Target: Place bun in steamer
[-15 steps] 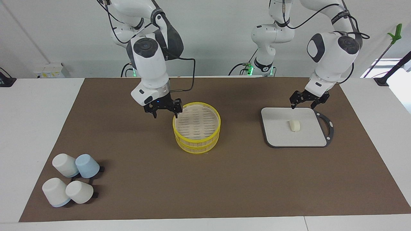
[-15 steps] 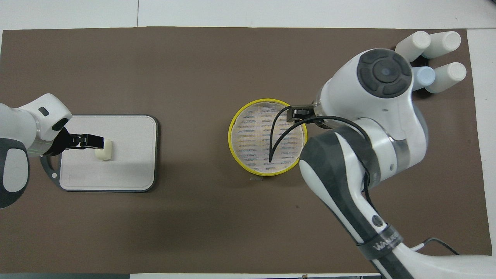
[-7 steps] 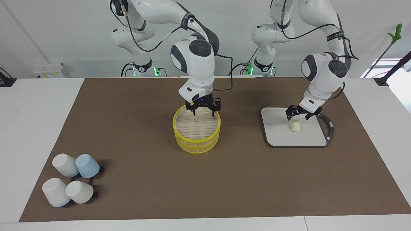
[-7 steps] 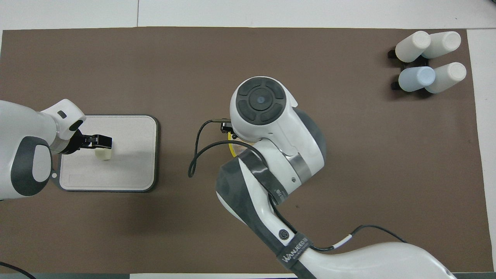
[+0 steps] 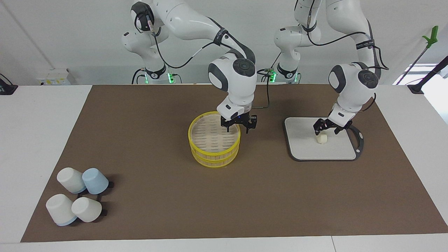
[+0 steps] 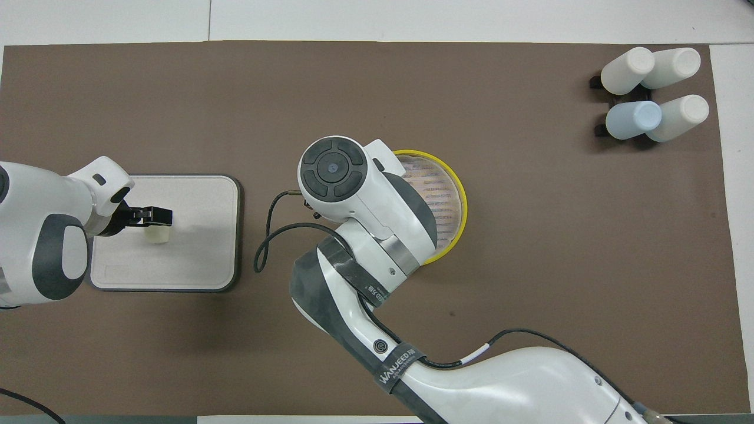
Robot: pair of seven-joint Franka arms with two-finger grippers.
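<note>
A brown rectangular mat (image 5: 140,147) covers most of the white table (image 5: 38,140), and everything lies on it. The right arm (image 5: 196,24) reaches in from its base and bends down over the middle of the mat. Its black two-finger right gripper (image 5: 239,126) hangs at the rim of the round yellow-rimmed slatted steamer (image 5: 214,140), on the side toward the left arm's end. One fingertip sits just inside the rim and the other just outside it, the fingers spread apart with nothing between them. In the overhead view this arm hides its own gripper and part of the basket. The steamer's pale slatted floor is bare.

The left arm (image 5: 353,80) comes down over the grey rectangular board with a dark rim and a loop handle (image 5: 304,147), which lies toward its end of the table, beside the steamer and well apart from it. The black left gripper (image 5: 327,127) is released, its fingers wide and pointing down. Directly under them, on the board, sits the small off-white rounded bun (image 5: 321,139); whether the fingertips touch it cannot be told.

Toward the right arm's end of the table, well away from both grippers, four upturned cups (image 5: 78,199) cluster together on small black stands: three white and one pale blue (image 5: 95,181).
</note>
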